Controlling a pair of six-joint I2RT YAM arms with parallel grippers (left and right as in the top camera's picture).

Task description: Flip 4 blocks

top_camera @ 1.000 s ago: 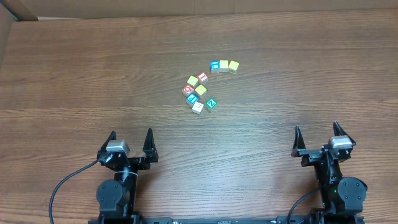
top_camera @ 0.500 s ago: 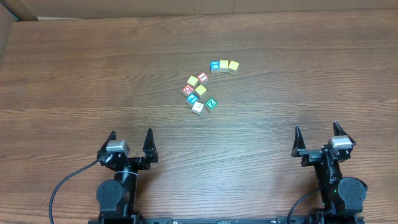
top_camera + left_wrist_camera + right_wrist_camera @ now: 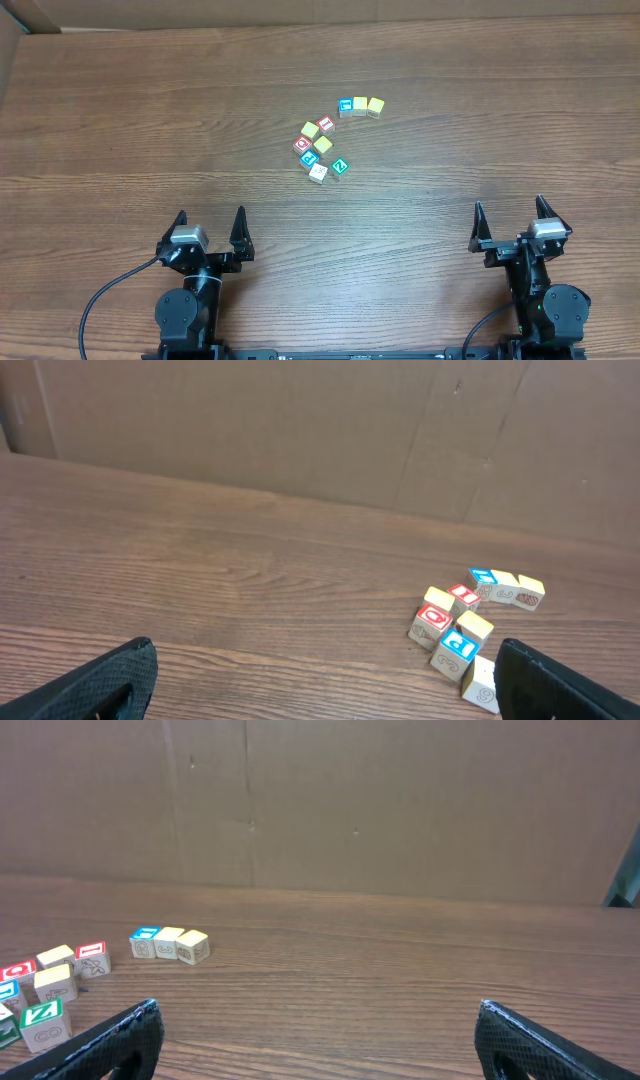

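1 wide wood-grain table fills your overhead view, and a brown cardboard wall stands along its far edge. At the near edge your 2 arms sit well apart. Your left gripper is at the near left, its fingers spread wide with nothing between them. Your right gripper is at the near right, its fingers spread just as wide and also holding nothing. Both are well short of the blocks.

The blocks lie past the middle of the table, between the 2 grippers and somewhat closer to the left one. You can count 10 cubes in 2 groups. The nearer group has 7 cubes loosely packed. At its near-right corner is the green Z block, Z face up, with the pale cream block just beside it on the left. The teal-blue block sits just beyond the cream one, and the yellow block lies in the middle of the group. 2 red-faced cubes and another yellow cube close the far side. Farther off to the right, a row of 3 cubes stands side by side: blue-faced, cream, yellow.
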